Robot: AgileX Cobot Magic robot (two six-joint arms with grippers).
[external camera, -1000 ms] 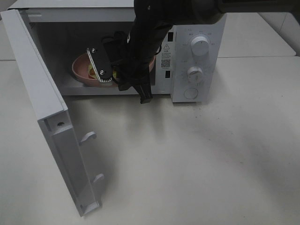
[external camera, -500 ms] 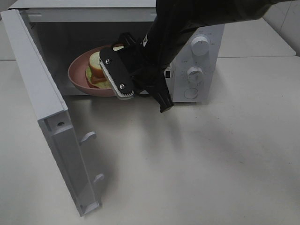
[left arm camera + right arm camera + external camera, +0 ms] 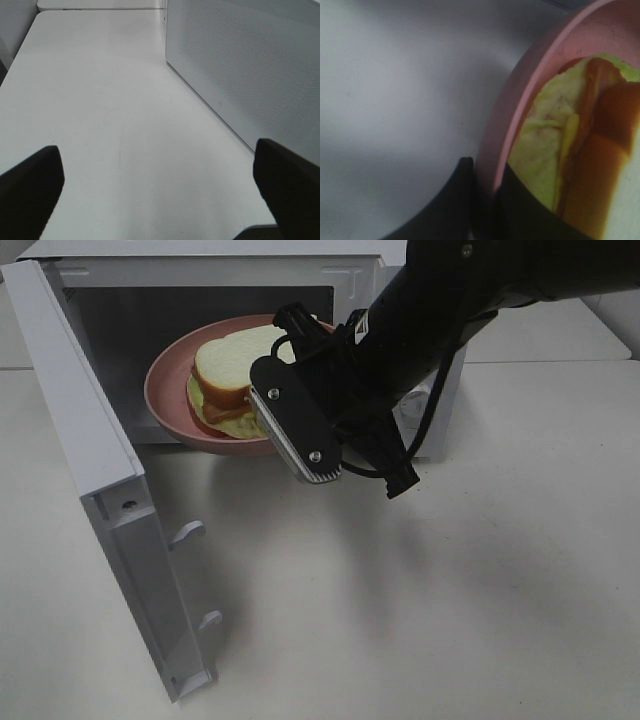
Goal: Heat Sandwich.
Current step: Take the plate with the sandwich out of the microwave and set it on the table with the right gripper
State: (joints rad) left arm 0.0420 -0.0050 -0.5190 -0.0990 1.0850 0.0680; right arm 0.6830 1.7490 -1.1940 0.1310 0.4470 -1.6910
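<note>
The sandwich point(image 3: 235, 365), white bread over green lettuce and reddish filling, lies on a round pink plate point(image 3: 165, 390) held at the mouth of the open microwave point(image 3: 130, 320). My right gripper point(image 3: 272, 428) is shut on the plate's near rim. In the right wrist view its dark fingers point(image 3: 455, 200) clamp the pink rim point(image 3: 515, 100), with lettuce and filling point(image 3: 570, 150) beside them. My left gripper point(image 3: 160, 192) is open and empty above the white table, beside a perforated white panel point(image 3: 250, 65). It is out of the exterior view.
The microwave door point(image 3: 90, 460) stands wide open at the left, reaching toward the front of the table. The dark right arm point(image 3: 450, 300) covers most of the control panel. The white table point(image 3: 450, 590) stretches in front and to the right.
My right gripper has drawn the plate with the sandwich from deep inside the microwave out to its opening, toward the front and right. The door has not moved.
</note>
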